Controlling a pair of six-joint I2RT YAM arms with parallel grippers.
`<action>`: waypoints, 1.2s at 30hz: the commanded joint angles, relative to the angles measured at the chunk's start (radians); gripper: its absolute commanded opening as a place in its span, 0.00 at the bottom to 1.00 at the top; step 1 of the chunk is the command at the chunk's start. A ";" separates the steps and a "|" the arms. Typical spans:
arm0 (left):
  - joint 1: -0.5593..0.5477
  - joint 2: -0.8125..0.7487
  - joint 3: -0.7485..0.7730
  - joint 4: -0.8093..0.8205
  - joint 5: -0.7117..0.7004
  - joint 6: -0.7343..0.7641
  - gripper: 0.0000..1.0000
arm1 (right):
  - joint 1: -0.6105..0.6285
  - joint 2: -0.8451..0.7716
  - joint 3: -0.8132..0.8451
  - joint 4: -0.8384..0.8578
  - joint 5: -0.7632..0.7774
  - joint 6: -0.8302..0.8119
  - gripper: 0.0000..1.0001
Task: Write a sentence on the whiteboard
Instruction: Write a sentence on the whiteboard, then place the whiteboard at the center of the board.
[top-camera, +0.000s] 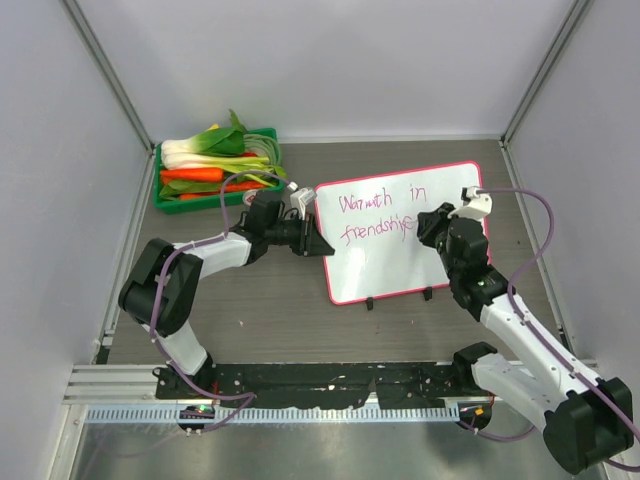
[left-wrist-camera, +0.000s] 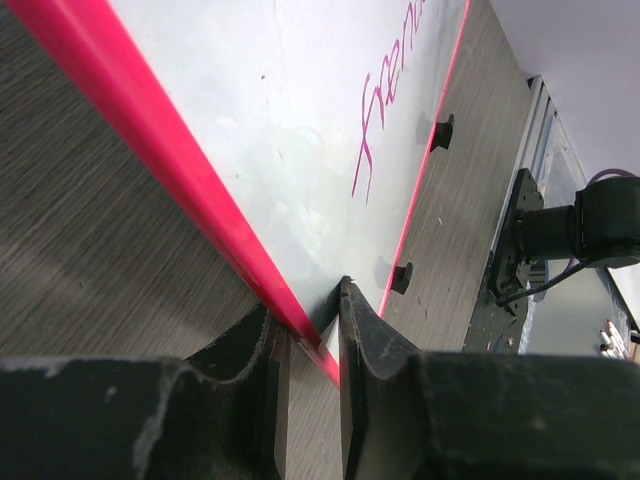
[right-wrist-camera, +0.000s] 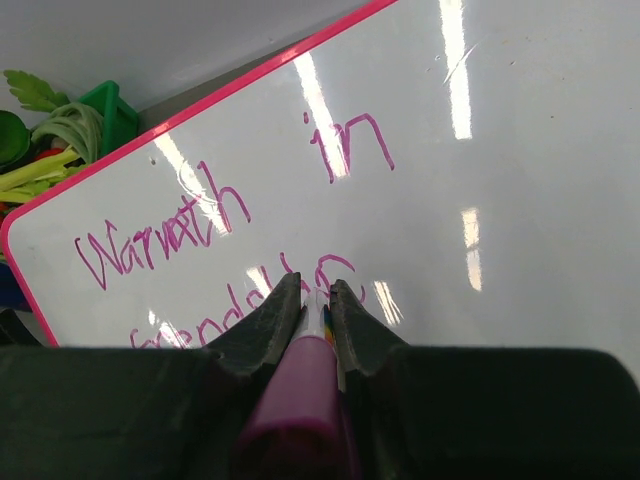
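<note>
The whiteboard (top-camera: 400, 268), glossy white with a pink frame, stands tilted on the table right of centre. The sentence (top-camera: 378, 212) runs in two magenta lines, "Warmth in" above a second word. My left gripper (top-camera: 318, 243) is shut on the board's left frame edge; in the left wrist view the pink frame (left-wrist-camera: 190, 170) passes between its jaws (left-wrist-camera: 305, 320). My right gripper (top-camera: 428, 224) is shut on a marker (right-wrist-camera: 300, 390) with a magenta body. Its tip meets the whiteboard (right-wrist-camera: 500, 200) at the end of the lower line of the sentence (right-wrist-camera: 215, 215), hidden between the fingers.
A green crate (top-camera: 268, 135) of toy vegetables stands at the back left, close to the board's top left corner. Two small black feet (top-camera: 369, 303) prop the board's lower edge. A black rail (top-camera: 330, 380) carries both arm bases at the near edge. Grey walls enclose three sides.
</note>
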 joint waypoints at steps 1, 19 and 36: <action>-0.020 0.036 -0.022 -0.097 -0.124 0.137 0.00 | -0.004 -0.053 -0.006 -0.027 0.052 -0.029 0.01; -0.021 0.038 -0.023 -0.097 -0.121 0.134 0.00 | -0.006 0.003 -0.062 -0.006 0.095 -0.037 0.02; -0.021 0.036 -0.023 -0.096 -0.121 0.134 0.00 | -0.007 -0.089 0.004 -0.062 0.044 -0.043 0.02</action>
